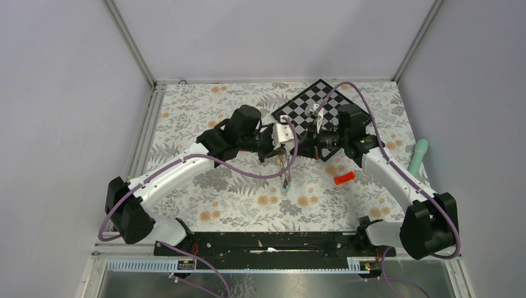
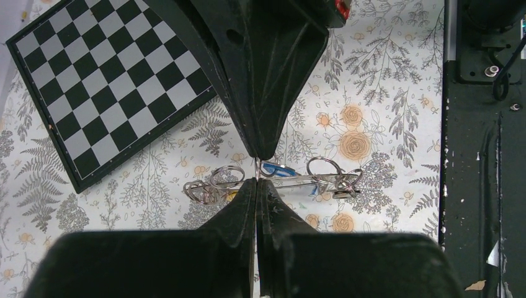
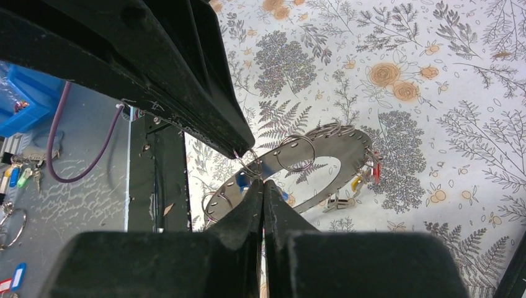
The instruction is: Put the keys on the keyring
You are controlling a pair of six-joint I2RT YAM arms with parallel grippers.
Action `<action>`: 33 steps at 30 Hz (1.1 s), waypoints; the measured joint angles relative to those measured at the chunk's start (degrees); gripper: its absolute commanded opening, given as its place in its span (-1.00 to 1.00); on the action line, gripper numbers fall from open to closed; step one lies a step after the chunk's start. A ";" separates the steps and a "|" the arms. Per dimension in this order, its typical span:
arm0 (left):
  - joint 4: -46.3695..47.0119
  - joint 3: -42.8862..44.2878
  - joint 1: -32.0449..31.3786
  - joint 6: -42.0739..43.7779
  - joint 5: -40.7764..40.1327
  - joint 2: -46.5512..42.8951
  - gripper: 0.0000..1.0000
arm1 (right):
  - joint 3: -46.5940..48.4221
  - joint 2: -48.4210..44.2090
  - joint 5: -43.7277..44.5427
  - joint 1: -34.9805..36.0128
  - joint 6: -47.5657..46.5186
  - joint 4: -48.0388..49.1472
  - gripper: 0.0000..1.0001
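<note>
The keyring (image 3: pixel 353 144) is a flat grey metal ring with a wide central hole and small holes drilled all round its rim; wire split rings (image 3: pixel 296 153) pass through several of them, and keys (image 3: pixel 366 179) with blue, yellow and red tags hang from it. It sits tilted, apparently lifted off the floral table (image 1: pixel 205 124), about mid-table, just before the near corner of the chequered board (image 1: pixel 310 102). The left gripper (image 2: pixel 256 184) and right gripper (image 3: pixel 263 185) meet tip to tip at one spot on the rim, both clenched; whether they nip the plate or a split ring there I cannot tell; the opposed grips probably steady it for threading. A red block (image 1: pixel 344 178) lies apart, toward the right edge.
</note>
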 measured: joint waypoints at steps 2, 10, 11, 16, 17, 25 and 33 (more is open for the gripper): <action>-0.02 -0.02 0.22 -0.04 0.52 0.00 -1.00 | -0.50 -0.04 -0.22 0.00 -0.04 0.59 -0.61; 0.44 -0.02 1.51 -1.90 4.00 -0.37 -1.00 | -1.95 -1.99 -0.52 0.00 -3.13 0.02 -0.15; 0.61 -0.02 1.70 -2.36 4.48 -0.37 -1.00 | -1.88 -2.67 -0.70 0.00 -4.17 -0.59 -0.11; 1.97 -0.04 2.97 -5.05 7.21 -0.37 -1.00 | -0.35 -4.63 -1.75 0.00 -8.31 -4.20 0.08; 2.21 -0.04 3.23 -5.66 7.85 -0.37 -1.00 | 0.11 -4.87 -1.90 0.00 -9.11 -4.92 0.09; 5.11 -0.13 4.52 -10.27 13.84 -0.31 -1.00 | 1.25 -5.75 -1.95 0.00 -12.00 -7.10 0.08; 7.13 -1.66 4.52 -12.92 17.64 -0.09 -1.00 | 2.97 -5.75 -2.05 0.00 -12.11 -7.78 -0.01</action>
